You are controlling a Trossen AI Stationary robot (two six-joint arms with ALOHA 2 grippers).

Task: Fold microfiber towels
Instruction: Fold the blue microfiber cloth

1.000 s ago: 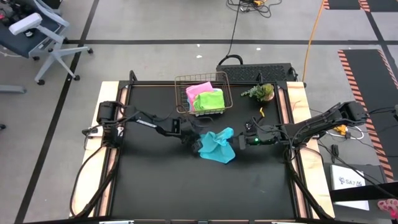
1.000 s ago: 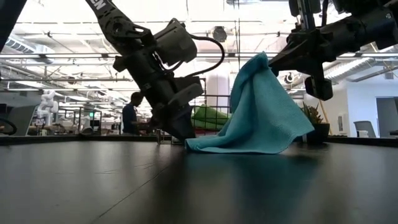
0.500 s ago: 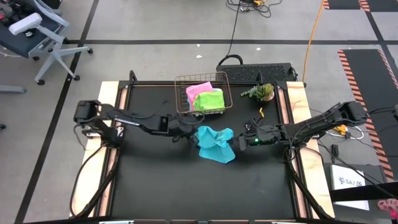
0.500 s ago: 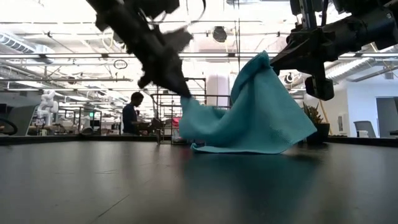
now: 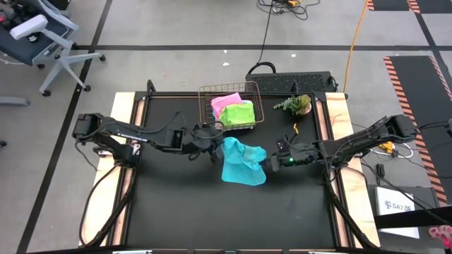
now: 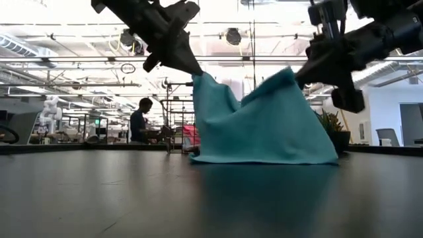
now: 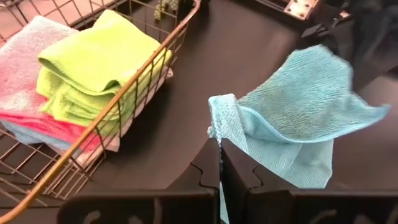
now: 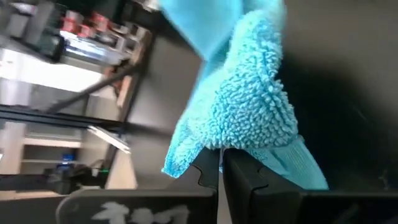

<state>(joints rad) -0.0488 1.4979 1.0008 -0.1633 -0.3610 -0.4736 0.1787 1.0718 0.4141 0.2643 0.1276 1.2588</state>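
A cyan-blue towel (image 5: 242,162) hangs between my two grippers at the table's middle, with its lower edge (image 6: 264,158) resting on the black table. My left gripper (image 5: 216,144) is shut on one upper corner and my right gripper (image 5: 272,161) is shut on the other. In the low view the left gripper (image 6: 197,71) and the right gripper (image 6: 299,76) hold the two corners at about the same height. A pink towel (image 5: 224,101) and a lime green towel (image 5: 237,113) lie folded in the copper wire basket (image 5: 205,106). My left gripper pinches a corner of the cyan towel (image 7: 219,119) between its two shut fingers, slanting down from the table's left side. The corner is lifted, and the cloth hangs below it down to the table. My right gripper pinches the opposite upper corner (image 8: 231,144) between its shut fingers, coming from the table's right side. The corner is raised, and the cloth falls away from it with a shallow sag toward the left gripper.
The wire basket (image 7: 106,115) stands close behind the left gripper, toward the far edge. A small green plant (image 5: 296,104) sits at the far right. The black tabletop (image 5: 183,204) lies open toward the near edge.
My left gripper has risen from the tabletop and gone a little toward the far edge, carrying a towel corner up with it. The towel, which was draped from the right gripper alone, is now spread between both grippers. Its lower edge stays on the table.
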